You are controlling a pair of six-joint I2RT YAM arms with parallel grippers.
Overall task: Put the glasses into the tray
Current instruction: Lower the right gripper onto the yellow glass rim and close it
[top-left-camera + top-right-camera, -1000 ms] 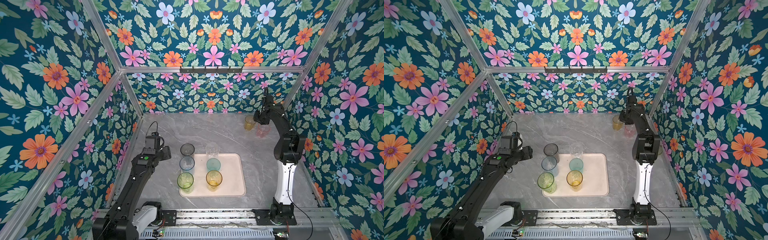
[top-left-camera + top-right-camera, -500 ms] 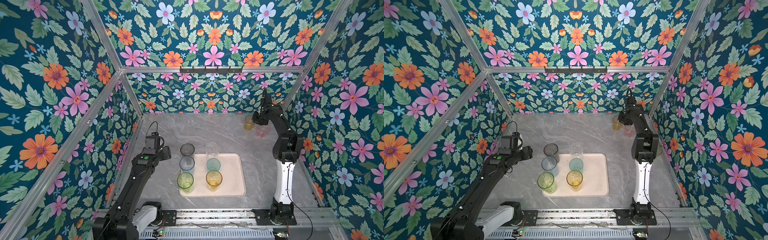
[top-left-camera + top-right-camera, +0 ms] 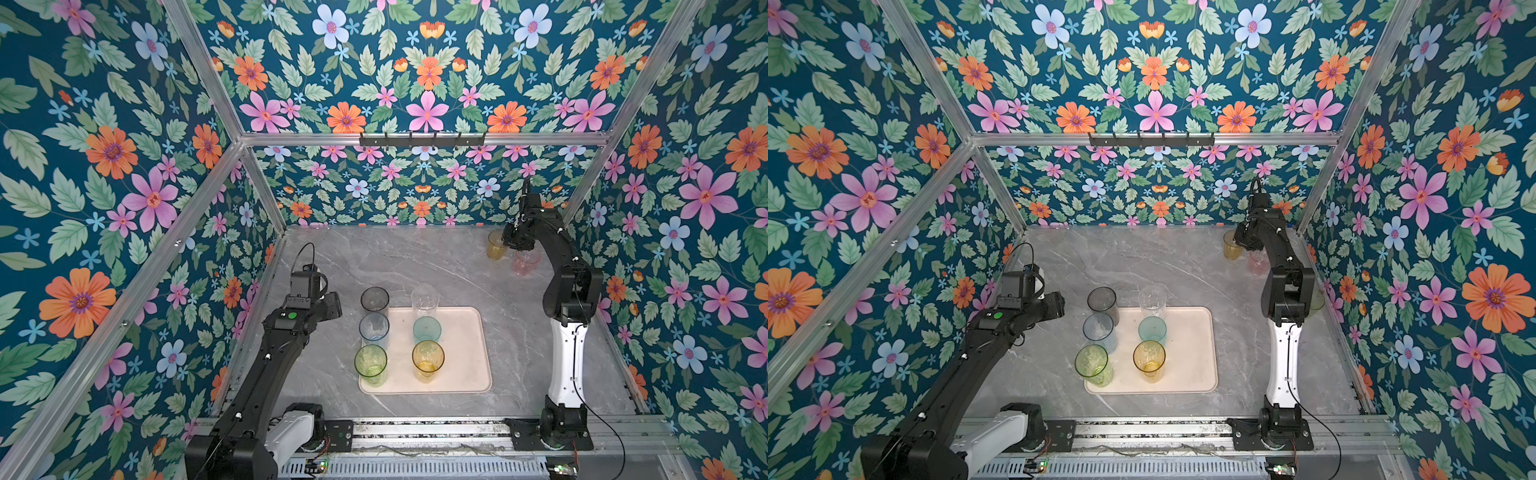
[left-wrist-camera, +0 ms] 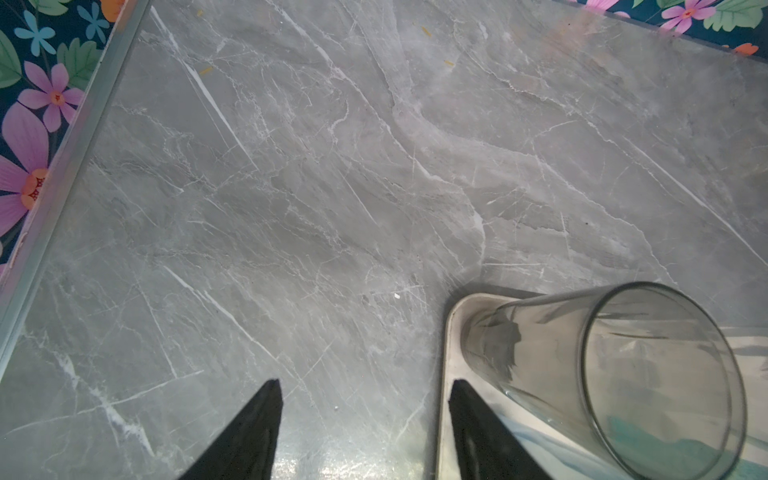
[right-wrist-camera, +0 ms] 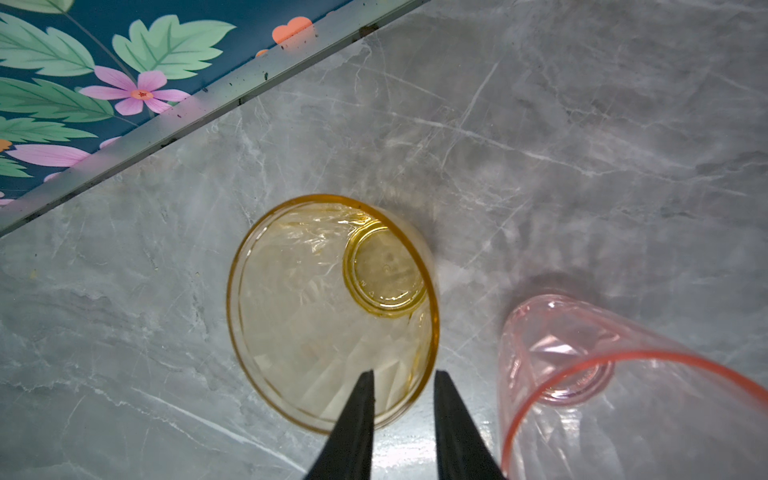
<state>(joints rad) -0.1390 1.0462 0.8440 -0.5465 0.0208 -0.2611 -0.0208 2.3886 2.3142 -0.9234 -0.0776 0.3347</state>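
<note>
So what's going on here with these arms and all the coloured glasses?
Glasses are being loaded into the pink tray. Six glasses stand in it already. The right gripper is at the far right corner, its jaws straddling the rim of an amber glass beside a pink glass; whether it grips yet is unclear. The left gripper hovers open and empty beside the tray, next to the grey glass.

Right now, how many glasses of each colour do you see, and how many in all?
Grey glass: 1
Blue glass: 1
Green glass: 2, the second half hidden behind the right arm
Clear glass: 1
Teal glass: 1
Amber glass: 2
Pink glass: 1
Total: 9
</note>
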